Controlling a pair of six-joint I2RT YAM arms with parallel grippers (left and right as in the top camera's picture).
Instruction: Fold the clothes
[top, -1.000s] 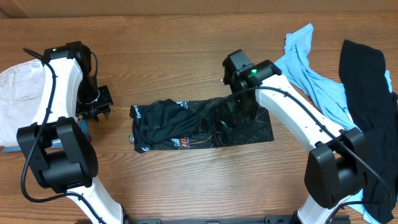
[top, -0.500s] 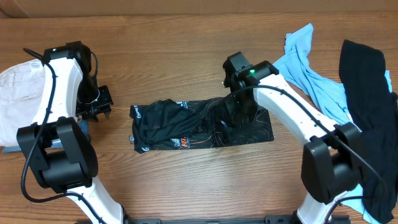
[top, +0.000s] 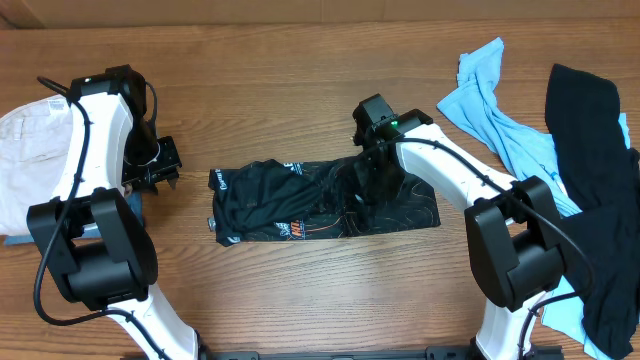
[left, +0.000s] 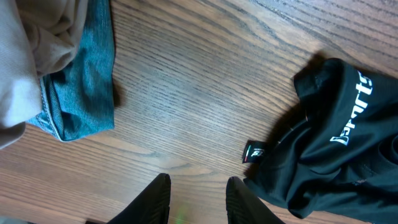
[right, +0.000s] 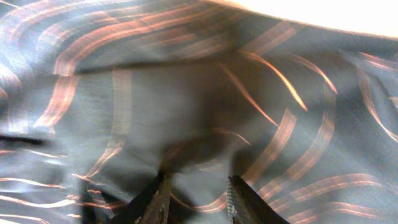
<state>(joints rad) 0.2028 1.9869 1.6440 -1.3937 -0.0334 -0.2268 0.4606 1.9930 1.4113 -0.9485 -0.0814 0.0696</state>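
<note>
Black jersey (top: 300, 205) with orange contour lines lies crumpled at the centre of a wooden table (top: 300, 80). The right gripper (right: 196, 190) is pressed into the jersey's 3 o'clock half. Its fingers (right: 155, 196) stand slightly apart around a ridge of cloth, though whether they actually pinch it cannot be told. At the jersey's 9 o'clock, the left gripper (left: 196, 193) hovers narrowly parted, holding nothing. A light blue shirt (top: 500, 110) and a plain black garment (top: 590, 150) lie toward 2 o'clock.

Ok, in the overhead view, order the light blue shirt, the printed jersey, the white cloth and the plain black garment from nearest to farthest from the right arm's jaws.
1. printed jersey: directly beneath, mid-table.
2. light blue shirt: right side.
3. plain black garment: far right edge.
4. white cloth: far left edge.
</note>
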